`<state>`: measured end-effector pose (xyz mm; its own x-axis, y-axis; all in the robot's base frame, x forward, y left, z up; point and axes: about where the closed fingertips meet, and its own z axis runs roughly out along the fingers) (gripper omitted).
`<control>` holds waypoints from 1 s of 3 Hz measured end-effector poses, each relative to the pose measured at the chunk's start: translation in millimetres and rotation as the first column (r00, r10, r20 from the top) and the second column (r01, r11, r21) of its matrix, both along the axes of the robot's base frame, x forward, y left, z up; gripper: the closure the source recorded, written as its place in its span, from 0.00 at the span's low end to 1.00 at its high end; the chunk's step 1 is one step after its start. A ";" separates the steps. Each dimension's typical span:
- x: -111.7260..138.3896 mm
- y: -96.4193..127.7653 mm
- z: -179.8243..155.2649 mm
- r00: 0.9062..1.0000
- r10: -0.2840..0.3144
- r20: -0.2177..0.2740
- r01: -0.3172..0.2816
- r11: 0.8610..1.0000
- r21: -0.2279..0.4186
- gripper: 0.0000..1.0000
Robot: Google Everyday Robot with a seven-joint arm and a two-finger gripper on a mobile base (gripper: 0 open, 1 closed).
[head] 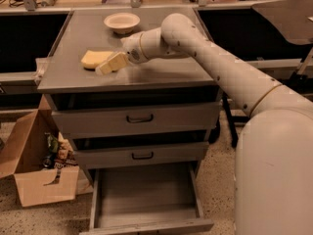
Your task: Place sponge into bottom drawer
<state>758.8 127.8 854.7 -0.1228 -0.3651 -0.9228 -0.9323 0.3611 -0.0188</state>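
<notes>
The yellow sponge (94, 58) lies on the grey cabinet top (161, 70), left of its middle. My gripper (110, 63) reaches in from the right on the white arm and sits low at the sponge's right end, touching or nearly touching it. The sponge rests on the top and is not lifted. The bottom drawer (146, 192) is pulled open at the foot of the cabinet, and its grey floor is bare. The two drawers above it are closed.
A white bowl (122, 22) stands at the back of the cabinet top. An open cardboard box (34, 168) with clutter sits on the floor left of the cabinet. My white arm and body fill the right side.
</notes>
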 end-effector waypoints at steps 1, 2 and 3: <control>10.9 -6.3 -13.7 0.999 -0.035 -0.006 0.034 0.999 -0.035 0.07; 21.4 -6.1 -27.0 0.999 -0.042 -0.012 0.041 0.998 -0.054 0.34; 24.7 -3.5 -29.6 1.000 -0.031 -0.006 0.030 0.998 -0.049 0.57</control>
